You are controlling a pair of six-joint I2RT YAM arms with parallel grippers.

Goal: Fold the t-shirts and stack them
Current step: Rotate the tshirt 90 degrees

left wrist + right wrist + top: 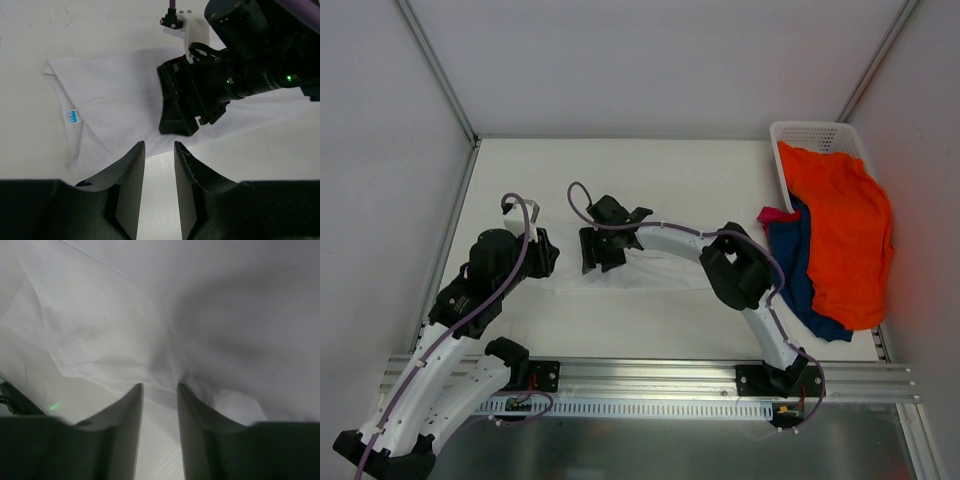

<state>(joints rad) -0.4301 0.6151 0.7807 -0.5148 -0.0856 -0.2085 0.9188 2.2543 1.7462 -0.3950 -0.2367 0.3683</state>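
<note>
The white t-shirt (630, 272) lies flat on the white table between my two grippers; in the left wrist view (110, 90) it shows a small blue label (74, 116). My left gripper (542, 252) is open and empty high above the table by the shirt's left end, with bare table between its fingers. My right gripper (601, 252) is low over the shirt's left part, open (160, 387), with puckered white cloth at its fingertips. The orange t-shirt (845, 230), navy t-shirt (802, 275) and magenta t-shirt (777, 214) lie heaped at the right.
A white lattice basket (810, 135) stands at the back right, with the orange shirt spilling out of it onto the table. The right gripper's black body (200, 95) sits close in front of my left gripper. Grey walls enclose the table.
</note>
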